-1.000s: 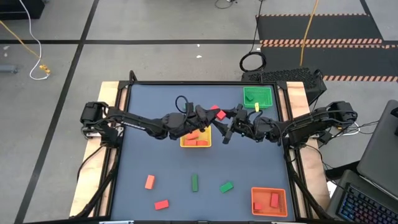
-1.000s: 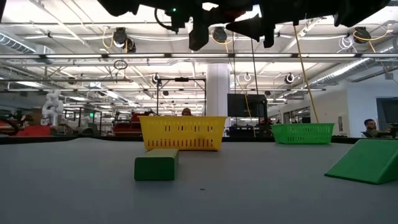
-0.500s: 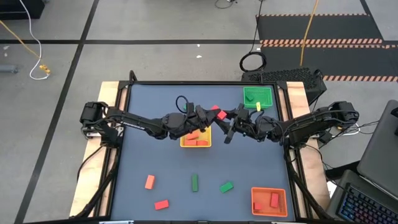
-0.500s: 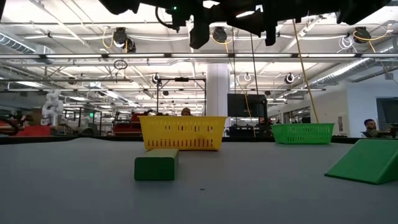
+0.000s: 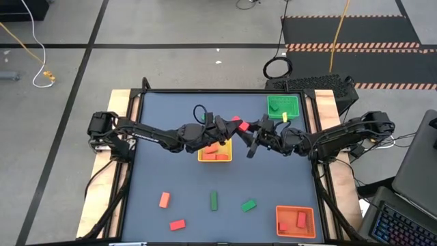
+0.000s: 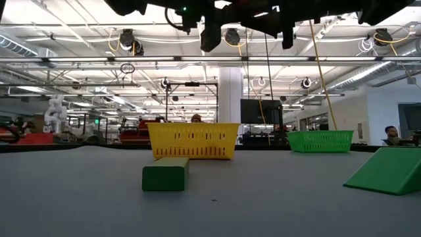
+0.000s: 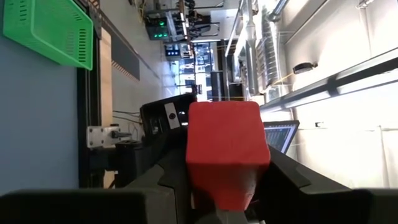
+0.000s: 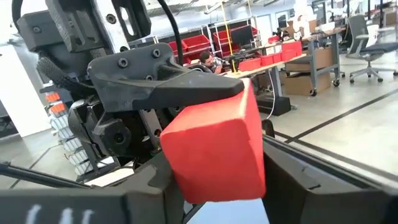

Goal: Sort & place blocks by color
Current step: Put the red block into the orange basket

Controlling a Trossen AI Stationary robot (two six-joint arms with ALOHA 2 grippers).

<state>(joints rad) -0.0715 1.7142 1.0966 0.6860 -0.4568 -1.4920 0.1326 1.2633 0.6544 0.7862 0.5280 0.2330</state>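
Note:
Both grippers meet high above the table's middle, just beyond the yellow tray (image 5: 215,154). A red cube (image 5: 238,125) sits between them. My left gripper (image 7: 227,193) comes from the left and is shut on the cube (image 7: 227,146). My right gripper (image 8: 214,186) comes from the right and is closed on the same cube (image 8: 214,149). Other blocks lie loose near the near edge: an orange-red one (image 5: 164,199), a red one (image 5: 177,224) and two green ones (image 5: 214,200) (image 5: 248,204). My left gripper pinches the red cube between its two fingers, roughly level from the table's left; one finger (image 8: 168,78) lies along the cube's upper face (image 8: 205,115). The cube is lifted clear of the table. My right gripper has its fingers against two opposite sides of the cube (image 8: 249,155), crosswise to the left gripper's hold. It comes roughly level from the table's right. The cube hangs in the air between both grippers.
The yellow tray holds orange-red blocks. A green tray (image 5: 283,106) stands at the far right, an orange tray (image 5: 295,220) with red blocks at the near right corner. In the low view a green block (image 6: 164,174) and a green block (image 6: 385,170) lie nearest the camera.
My right gripper has risen slightly in the low view. The cube and my left gripper have stayed where they were.

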